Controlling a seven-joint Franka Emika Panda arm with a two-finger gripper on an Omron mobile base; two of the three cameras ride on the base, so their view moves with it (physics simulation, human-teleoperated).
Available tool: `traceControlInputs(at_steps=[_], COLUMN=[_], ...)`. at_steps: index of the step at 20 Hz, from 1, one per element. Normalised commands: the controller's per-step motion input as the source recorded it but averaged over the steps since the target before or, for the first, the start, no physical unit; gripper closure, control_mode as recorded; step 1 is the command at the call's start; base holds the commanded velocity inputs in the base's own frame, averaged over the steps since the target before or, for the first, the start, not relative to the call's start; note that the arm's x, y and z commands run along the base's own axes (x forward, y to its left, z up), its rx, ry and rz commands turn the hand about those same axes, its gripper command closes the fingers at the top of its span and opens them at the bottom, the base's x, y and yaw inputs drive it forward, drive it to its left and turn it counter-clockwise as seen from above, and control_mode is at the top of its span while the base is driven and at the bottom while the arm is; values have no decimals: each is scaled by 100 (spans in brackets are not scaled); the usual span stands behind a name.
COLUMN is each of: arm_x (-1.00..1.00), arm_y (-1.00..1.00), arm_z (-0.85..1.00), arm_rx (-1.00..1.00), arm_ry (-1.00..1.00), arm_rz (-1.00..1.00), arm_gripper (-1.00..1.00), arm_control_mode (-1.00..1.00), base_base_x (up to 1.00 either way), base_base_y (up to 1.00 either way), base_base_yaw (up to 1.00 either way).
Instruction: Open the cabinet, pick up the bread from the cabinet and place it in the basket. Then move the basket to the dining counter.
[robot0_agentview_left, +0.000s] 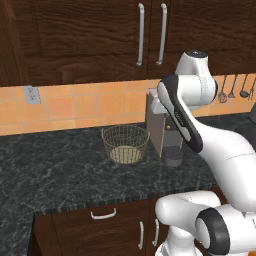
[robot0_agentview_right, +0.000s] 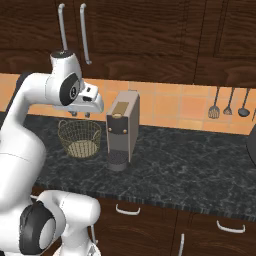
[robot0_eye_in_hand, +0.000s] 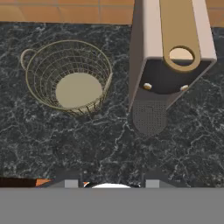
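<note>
cabinet (robot0_agentview_left: 100, 35): doors shut | basket (robot0_agentview_left: 125, 144): empty, on black surface (robot0_agentview_left: 55, 170) beside coffee machine (robot0_agentview_right: 122, 130) | fingers (robot0_agentview_right: 80, 114): above basket, holding nothing, cannot tell how wide

Glossy white rounded arm segments, dark joint bands, bulky white base

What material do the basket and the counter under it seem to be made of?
The basket looks like thin tan-gold metal wire: open mesh walls you can see through, with a solid pale flat base. The counter looks like polished black stone, probably granite: dark surface with pale speckled veins.
</note>
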Motion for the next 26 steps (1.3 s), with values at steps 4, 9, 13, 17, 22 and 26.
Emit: traceControlInputs(at_steps=[4, 9, 13, 17, 22, 26], arm_x=[-65, -60, -2, 0, 29, 48], arm_y=[0, 7, 0, 0, 0, 16], arm_z=[0, 76, 100, 100, 39, 35], arm_rx=[0, 4, 1, 0, 4, 3], arm_ry=[-13, -45, -47, -52, -21, -10], arm_rz=[3, -1, -5, -10, -8, -1], arm_gripper=[-100, -100, -100, -100, -100, -100], arm_control_mode=[-100, -100, -100, -100, -100, -100], base_base_x=[0, 0, 0, 0, 0, 0], base_base_y=[0, 0, 0, 0, 0, 0], base_base_yaw=[0, 0, 0, 0, 0, 0])
